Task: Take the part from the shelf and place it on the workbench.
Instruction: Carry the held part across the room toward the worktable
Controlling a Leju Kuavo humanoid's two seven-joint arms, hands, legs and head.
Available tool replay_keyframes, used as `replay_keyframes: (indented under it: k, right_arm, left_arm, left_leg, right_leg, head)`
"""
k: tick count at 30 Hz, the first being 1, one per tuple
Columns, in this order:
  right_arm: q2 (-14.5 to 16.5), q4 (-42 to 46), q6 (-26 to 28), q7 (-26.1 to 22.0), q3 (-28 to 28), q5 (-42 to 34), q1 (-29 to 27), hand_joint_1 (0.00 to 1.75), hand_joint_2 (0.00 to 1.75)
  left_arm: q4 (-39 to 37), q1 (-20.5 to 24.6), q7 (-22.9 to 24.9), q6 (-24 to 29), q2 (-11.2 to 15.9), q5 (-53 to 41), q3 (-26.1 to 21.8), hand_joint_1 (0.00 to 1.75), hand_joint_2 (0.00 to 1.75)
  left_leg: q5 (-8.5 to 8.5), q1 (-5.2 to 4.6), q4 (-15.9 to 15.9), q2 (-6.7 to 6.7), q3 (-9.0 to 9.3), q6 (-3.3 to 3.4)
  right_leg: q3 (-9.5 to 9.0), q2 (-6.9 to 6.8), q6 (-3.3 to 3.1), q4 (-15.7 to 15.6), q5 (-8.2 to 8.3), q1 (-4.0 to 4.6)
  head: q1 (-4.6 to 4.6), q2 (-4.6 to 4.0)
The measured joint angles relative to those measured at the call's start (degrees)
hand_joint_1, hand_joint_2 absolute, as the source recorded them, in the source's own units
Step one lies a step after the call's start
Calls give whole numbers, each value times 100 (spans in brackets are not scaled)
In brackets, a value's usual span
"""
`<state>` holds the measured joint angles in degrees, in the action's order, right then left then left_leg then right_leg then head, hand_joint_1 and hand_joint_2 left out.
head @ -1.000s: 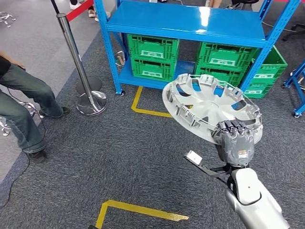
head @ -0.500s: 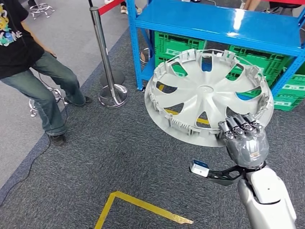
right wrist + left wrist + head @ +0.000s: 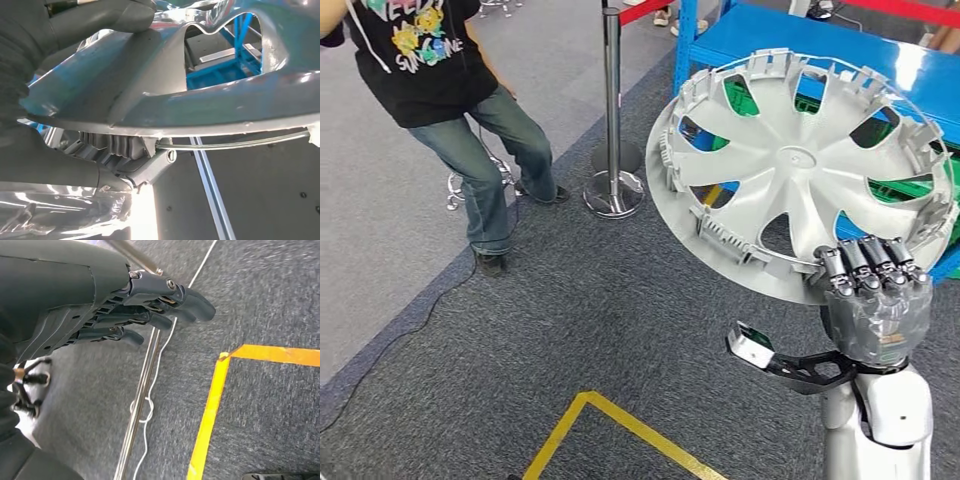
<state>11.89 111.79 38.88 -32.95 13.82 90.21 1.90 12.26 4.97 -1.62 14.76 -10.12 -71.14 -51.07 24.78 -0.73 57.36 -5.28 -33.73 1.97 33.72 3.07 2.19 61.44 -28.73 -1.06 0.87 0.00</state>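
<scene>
The silver wheel cover (image 3: 795, 170) is up in the air, carried by the right robot hand (image 3: 877, 300), well above the grey carpet floor (image 3: 569, 330). Its hollow inner side with the ring of clips faces up toward the head camera, and it tilts slightly, the far rim higher than the rim nearest the robot hand. The right robot hand grasps that near rim from below: the dark fingers (image 3: 863, 262) curl over the edge onto the inner face, and in the right wrist view the thumb (image 3: 113, 17) presses on one side of the cover (image 3: 158, 85) while the fingers lie against the other side.

The left robot hand (image 3: 113, 310) hangs over the carpet, released, holding nothing, its dark fingers stretched out almost straight and slightly apart. Below it runs a yellow tape line (image 3: 211, 410) with a corner, beside a white cable (image 3: 151, 405).

Beyond the wheel cover, on the far side from the right robot hand, stands the blue shelf (image 3: 773, 35); green crates (image 3: 739, 95) show through the openings in the cover. To the left of the cover a chrome barrier post (image 3: 613, 110) rises from its round base, with a red belt (image 3: 641, 10) at its top. Farther left a person in a black printed shirt and jeans (image 3: 471, 130) stands at the carpet's edge. More yellow tape (image 3: 614, 425) marks the floor left of the right arm.
</scene>
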Motion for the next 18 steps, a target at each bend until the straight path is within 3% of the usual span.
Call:
replay_keyframes:
  k: [2, 4, 5, 7, 9, 11, 12, 13, 15, 17, 18]
  right_arm:
    - [51, 31, 0, -13, 33, 1, -2, 175, 175]
    - [94, 45, 0, -20, 58, 5, -4, 175, 175]
    - [114, 46, 0, -25, 68, 8, 1, 175, 175]
    - [161, 47, 0, -44, 84, 8, 6, 175, 175]
    - [185, 47, 0, -77, 101, 4, 6, 175, 175]
    - [199, 45, 0, -111, 126, 3, 0, 175, 175]
    - [207, 44, 0, -129, 138, 3, -1, 175, 175]
    - [213, 44, 0, -145, 150, 3, 0, 175, 175]
    - [220, 44, 0, -164, 172, 4, 2, 175, 175]
    - [227, 44, 0, -172, 190, 7, 4, 175, 175]
    - [235, 44, 0, -175, 193, 7, 4, 175, 175]
  left_arm:
    - [0, 10, 0, -5, 1, 0, -6, 0, 175]
    - [0, 0, 1, -7, 10, 0, -24, 0, 175]
    - [-1, -11, 1, -7, 12, 0, -34, 0, 175]
    - [-2, -12, 4, -8, 14, 0, -48, 0, 175]
    - [-2, 4, 7, -10, 9, 0, -51, 0, 175]
    - [-2, 6, 8, -15, 9, 0, -55, 0, 175]
    - [-2, 0, 11, -17, 9, 0, -56, 0, 175]
    - [-2, -5, 15, -20, 10, -1, -57, 0, 175]
    - [-1, 3, 20, -21, 16, -2, -58, 0, 175]
    - [-1, 25, 20, -23, 21, -4, -58, 0, 175]
    - [-2, 29, 22, -26, 23, -4, -60, 0, 175]
  left_leg:
    - [-22, 14, 28, -119, -67, -65]
    - [-52, 39, 37, -244, -125, -136]
    - [-33, 34, 64, -215, -146, -168]
    - [180, 23, 395, 55, -310, -237]
    - [541, 53, 1122, 377, -664, -307]
    - [678, 94, 1618, 472, -906, -348]
    - [589, 107, 1564, 493, -871, -354]
    - [415, 112, 1295, 530, -720, -349]
    - [96, 73, 509, 777, -281, -296]
    - [21, 15, 86, 973, -66, -214]
    - [45, -8, 57, 964, -70, -179]
  right_leg:
    - [-162, 203, -12, -326, 57, -16]
    - [-173, 114, -50, -352, 66, -8]
    - [-184, 42, -80, -368, 76, -17]
    - [-211, -130, -151, -407, 89, -40]
    - [-217, -310, -194, -410, 80, -23]
    - [-216, -484, -200, -409, 68, -13]
    - [-219, -561, -196, -408, 62, -12]
    - [-229, -635, -187, -408, 54, -11]
    - [-259, -769, -148, -402, 27, 7]
    - [-277, -887, -92, -394, -3, 39]
    - [-284, -951, -64, -398, -14, 52]
  head:
    - [3, 0]
    - [0, 0]
    - [5, 0]
    - [61, 0]
    - [110, 0]
    - [110, 0]
    - [111, 0]
    - [113, 0]
    - [113, 0]
    - [106, 0]
    - [104, 0]
